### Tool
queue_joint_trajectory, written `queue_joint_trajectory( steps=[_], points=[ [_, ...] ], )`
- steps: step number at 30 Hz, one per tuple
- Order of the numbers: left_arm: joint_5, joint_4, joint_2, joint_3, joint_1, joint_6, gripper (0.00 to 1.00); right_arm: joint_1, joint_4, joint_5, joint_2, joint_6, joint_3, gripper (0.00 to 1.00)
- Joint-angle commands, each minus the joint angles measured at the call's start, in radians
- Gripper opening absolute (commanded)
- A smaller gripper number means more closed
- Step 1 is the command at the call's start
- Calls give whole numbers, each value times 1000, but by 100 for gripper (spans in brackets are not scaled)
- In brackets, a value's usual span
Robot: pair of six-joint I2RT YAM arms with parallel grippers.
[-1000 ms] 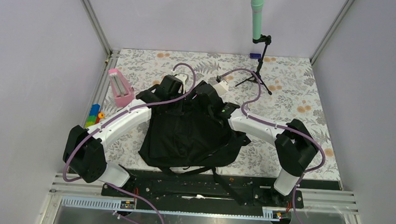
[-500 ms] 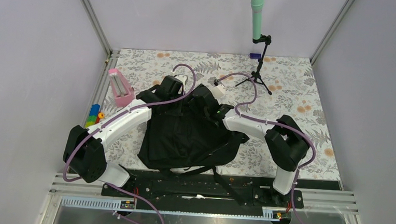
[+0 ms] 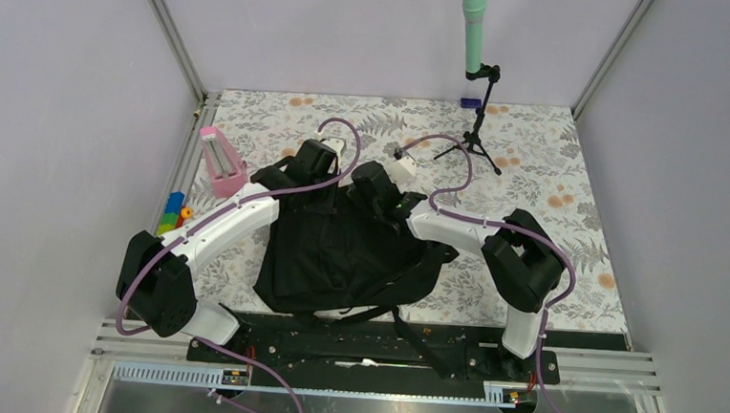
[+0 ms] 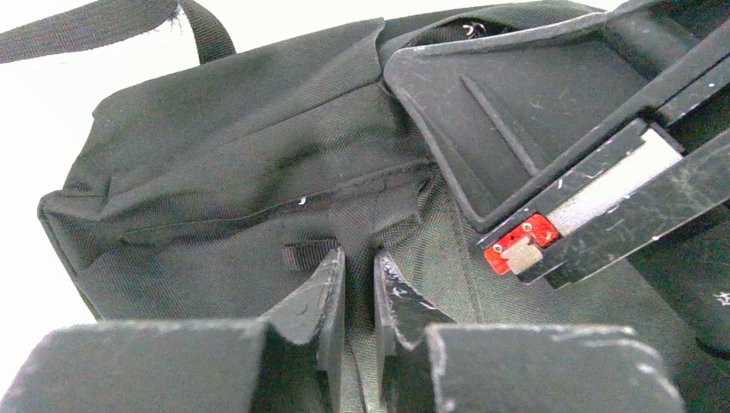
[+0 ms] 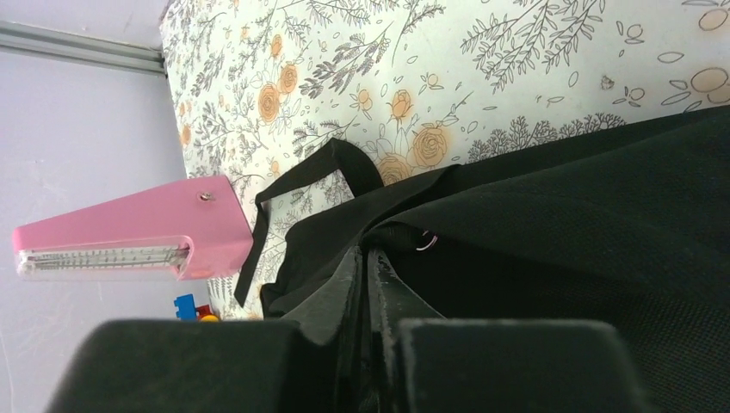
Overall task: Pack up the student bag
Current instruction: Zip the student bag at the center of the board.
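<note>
Floral-print bench (image 3: 554,180) between pale walls: two pincers pinching the far end of one black student bag (image 3: 339,253).

Left pincer (image 4: 360,258) is all but closed, with a fold of the bag's fabric caught between its fingers beside a seam. Right pincer (image 5: 366,258) is pressed together on the fabric lip at the bag's rim, close beside the left one. The bag lies flat mid-bench, its far end under both pincers and its straps (image 3: 374,314) trailing toward the near edge. Further out, one pink wedge-shaped object (image 3: 220,159) stands just off the bag's far left corner. One small cluster of coloured blocks (image 3: 174,212) sits at the left edge, and one green microphone (image 3: 474,26) on a black tripod stand (image 3: 479,127) rises at the far edge.
</note>
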Motion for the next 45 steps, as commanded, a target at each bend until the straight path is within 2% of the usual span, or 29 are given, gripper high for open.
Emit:
queue_joint_trajectory(
  steps=[1, 7, 16, 29, 45],
  points=[
    [-33, -52, -14, 2, -4, 18, 0, 7, 23, 88, -39, -41, -25, 1],
    [-85, -72, -6, 10, -2, 29, 0, -6, 47, 119, -162, -113, -97, 0],
    [-128, -85, -1, 15, -4, 35, 0, -83, 42, 14, -283, -201, -194, 0],
    [-148, -46, -36, 31, -1, 70, 0, -122, -86, -12, -379, -418, -193, 0],
    [-146, -41, -27, 28, 29, 43, 0, -201, -207, -15, -566, -528, -303, 0]
  ],
)
